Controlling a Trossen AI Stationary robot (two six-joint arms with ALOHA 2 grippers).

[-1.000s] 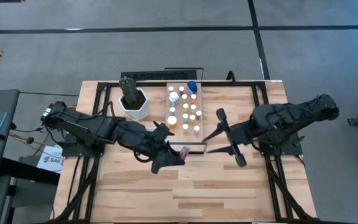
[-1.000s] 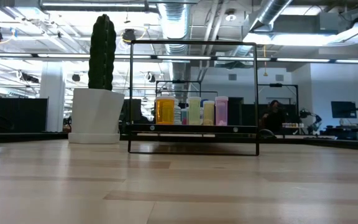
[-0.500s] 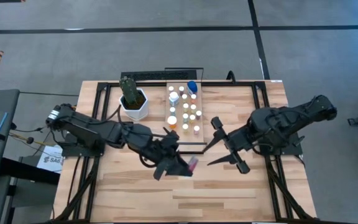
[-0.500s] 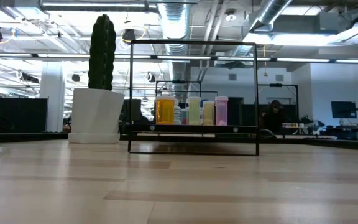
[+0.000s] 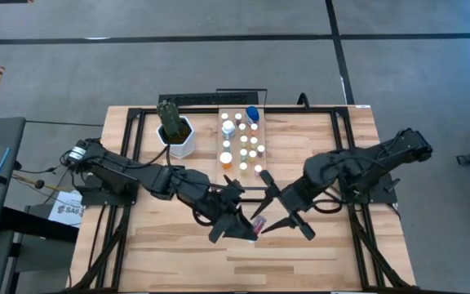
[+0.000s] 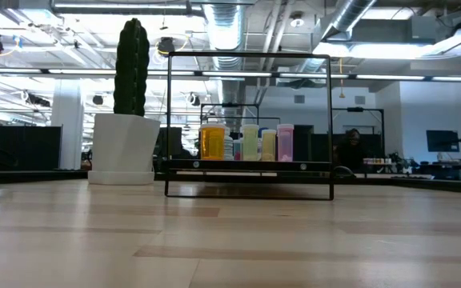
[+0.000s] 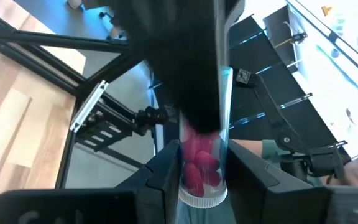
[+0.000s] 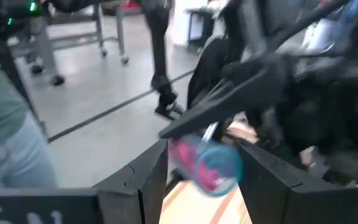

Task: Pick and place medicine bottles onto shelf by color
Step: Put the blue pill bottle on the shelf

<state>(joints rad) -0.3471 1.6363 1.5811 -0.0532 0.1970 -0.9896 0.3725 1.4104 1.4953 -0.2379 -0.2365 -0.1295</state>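
The reddish bottle (image 7: 201, 165) in the left tool (image 5: 251, 228) has its upper part hidden behind a dark finger. Between the right tool (image 8: 205, 163)'s fingers it is blurred but still recognisable. Neither tool enters the low view.

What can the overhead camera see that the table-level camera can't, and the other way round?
Only the overhead view shows both arms meeting above the table: the left hand shut on a reddish bottle, the open right hand closing in around it. Only the table-level view shows the room behind and the bottles' bodies side-on, such as an orange bottle and a pink bottle. Both show the cactus pot, the shelf and its bottles.
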